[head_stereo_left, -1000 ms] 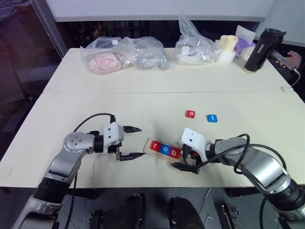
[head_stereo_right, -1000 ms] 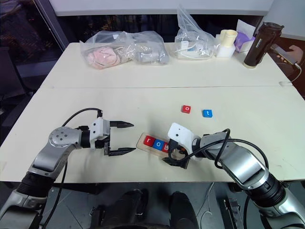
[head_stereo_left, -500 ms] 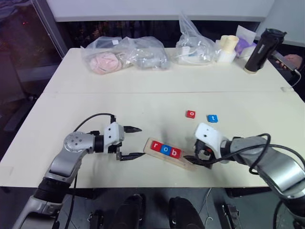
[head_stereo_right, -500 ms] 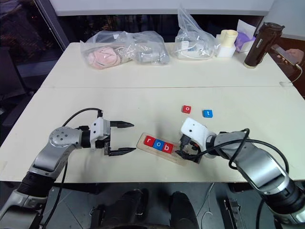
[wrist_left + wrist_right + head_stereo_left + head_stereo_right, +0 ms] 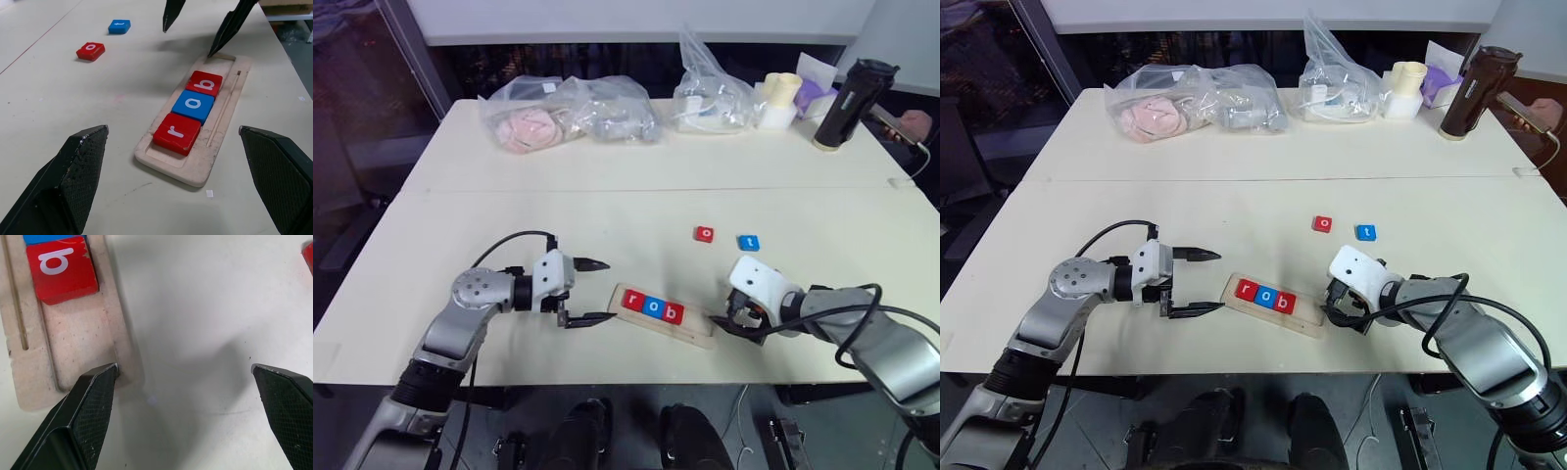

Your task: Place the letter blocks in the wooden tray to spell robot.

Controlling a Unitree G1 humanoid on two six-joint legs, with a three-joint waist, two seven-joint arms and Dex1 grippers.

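Observation:
The wooden tray lies slantwise near the table's front edge. It holds a red r, a blue o and a red b side by side, and its right end is bare. Two loose letter blocks lie farther back: a red o and a blue t. My left gripper is open, just left of the tray's left end. Just past the tray's right end, my right gripper is open and empty, one fingertip beside the tray's corner.
Clear plastic bags with soft items lie along the back. A cream cup, a purple object and a dark bottle stand back right. A person's hand holding a phone shows at the right edge.
My right gripper has drawn back to the right, from over the tray's right part to just beyond its end. The left gripper and all the tiles stay put.

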